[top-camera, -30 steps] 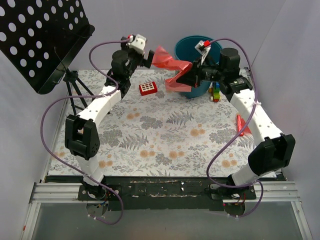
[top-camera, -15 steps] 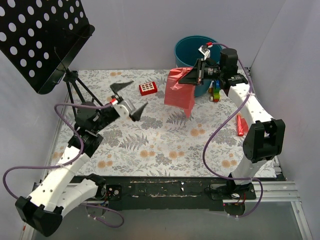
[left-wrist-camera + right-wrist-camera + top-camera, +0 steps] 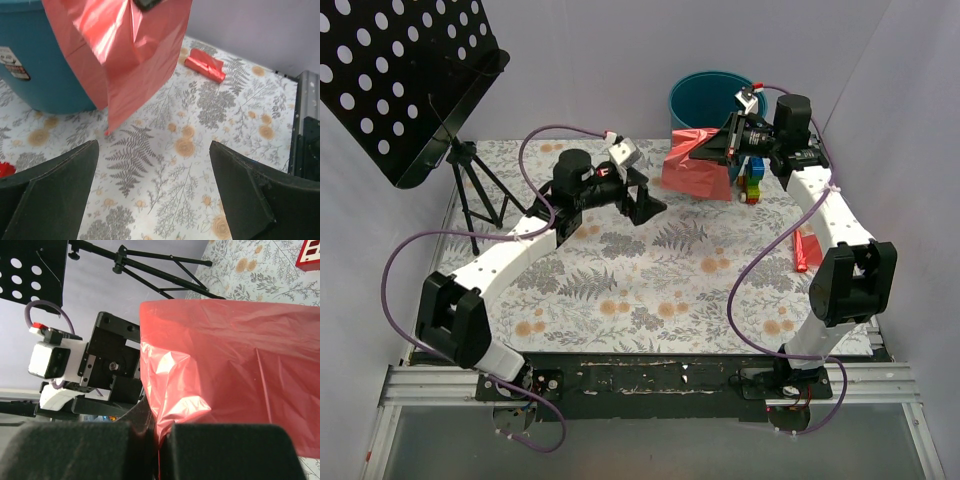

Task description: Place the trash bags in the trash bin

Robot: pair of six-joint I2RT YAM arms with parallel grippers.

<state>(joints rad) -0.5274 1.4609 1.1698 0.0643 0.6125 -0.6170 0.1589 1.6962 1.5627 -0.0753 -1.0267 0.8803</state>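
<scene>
Obs. The right gripper (image 3: 708, 150) was clenched on the upper edge of one trash bag (image 3: 700, 172). In the right wrist view the film was pinched flat between the two pads, with no gap showing. The bag hung as a loose sheet in front of the trash bin (image 3: 692, 92), on the bin's near-left side, outside the rim and not over the mouth. In the left wrist view its lower corner dangled clear of the table (image 3: 620, 290).

Judgement: a grip on the top edge lets the floppy film drape straight down, so it can be lifted over the rim and lowered in bottom first. The height looked marginal for that, since much of the sheet lay below rim level.

The left gripper (image 3: 645, 196) was released, jaws spread wide with nothing between them. It hovered over the table, facing the hanging bag and apart from it. It was likely placed there to catch the free lower end or steady the film, though that is only my reading.

A small folded red piece (image 3: 806, 250) lay near the table's right edge, well apart from the bin. It was possibly a second bag, but too small in the overhead view to be sure.

Task state: I could see no bag inside the bin, and its interior was only partly in view.
</scene>
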